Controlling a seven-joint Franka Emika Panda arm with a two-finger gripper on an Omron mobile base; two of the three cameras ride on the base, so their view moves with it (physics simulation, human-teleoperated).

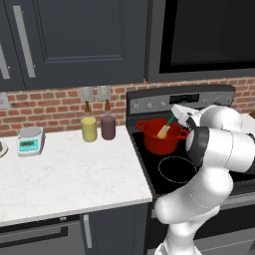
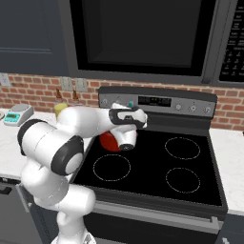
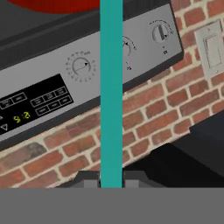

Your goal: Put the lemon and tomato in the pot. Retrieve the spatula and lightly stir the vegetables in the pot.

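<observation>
The red pot [image 1: 158, 141] stands on the stove's back left burner, and its rim shows at the top of the hand view as the pot [image 3: 57, 4]. The spatula [image 1: 170, 121] leans into it, with the pale-orange blade [image 1: 163, 132] down inside the pot and the teal handle rising toward the hand. My gripper [image 1: 175, 114] is shut on the upper handle. In the hand view the teal handle [image 3: 111, 87] runs straight up from between the fingertips of the gripper [image 3: 111, 180]. In the right base view my forearm covers most of the pot [image 2: 107, 143]. The lemon and tomato are hidden.
A pale-yellow bottle [image 1: 89, 127] and a dark maroon bottle [image 1: 108, 125] stand on the counter left of the stove, with a kitchen scale [image 1: 30, 140] further left. The stove's control panel [image 2: 164, 102] rises right behind the pot, and a microwave [image 2: 138, 33] hangs above.
</observation>
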